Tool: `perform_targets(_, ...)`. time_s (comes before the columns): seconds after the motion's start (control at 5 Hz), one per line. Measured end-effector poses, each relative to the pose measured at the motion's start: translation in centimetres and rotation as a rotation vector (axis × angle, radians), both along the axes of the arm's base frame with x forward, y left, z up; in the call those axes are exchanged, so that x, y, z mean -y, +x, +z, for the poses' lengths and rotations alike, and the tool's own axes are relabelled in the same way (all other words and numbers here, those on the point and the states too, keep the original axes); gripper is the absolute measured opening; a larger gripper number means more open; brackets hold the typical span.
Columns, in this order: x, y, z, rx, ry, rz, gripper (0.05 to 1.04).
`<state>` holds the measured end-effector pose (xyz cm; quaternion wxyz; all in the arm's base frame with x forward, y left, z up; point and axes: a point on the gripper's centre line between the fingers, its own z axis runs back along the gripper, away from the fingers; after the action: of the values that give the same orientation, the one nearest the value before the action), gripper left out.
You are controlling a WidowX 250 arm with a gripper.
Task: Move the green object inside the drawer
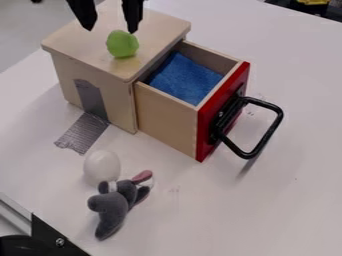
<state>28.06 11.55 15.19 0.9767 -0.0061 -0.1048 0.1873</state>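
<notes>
blue cloth (pixel 184 78) inside open drawer (pixel 168 118)

The round object (pixel 122 44) at eleven o'clock is light green. The drawer front (pixel 206 127) is red, its handle (pixel 267 136) is black, the cloth (pixel 184 77) is blue. At seven o'clock, the plush toy (pixel 113 205) is grey with pink.

White tabletop (pixel 267 215) lies under diffuse light, shadows soft; pale grey floor (pixel 23 30) beyond its upper-left edge; metal rail (pixel 15 215) and black corner plate (pixel 50 237) at lower left; dark clutter, including a yellow item (pixel 312 1) (too cropped to identify), at upper right.
</notes>
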Motion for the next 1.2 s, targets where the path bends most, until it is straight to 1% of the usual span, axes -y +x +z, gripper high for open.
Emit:
perform_targets(0.2,-0.5,0.2,-0.6,-0.022,0.008,0.008,0.998)
perform_targets(0.4,0.2,1.2,-2.3,-0.035,-0.038,0.007,0.998)
perform_targets(0.6,1.3,1.5,-4.3,-0.075,-0.071,-0.006,0.999)
perform_targets(0.8,1.8,1.9,-4.7,-0.085,-0.062,-0.026,0.964)
perform_targets(1.0,2.0,1.9,-5.0,-0.085,-0.055,-0.026,0.705)
perform_targets(1.2,2.5,2.2,-4.8,-0.078,-0.042,-0.033,0.615)
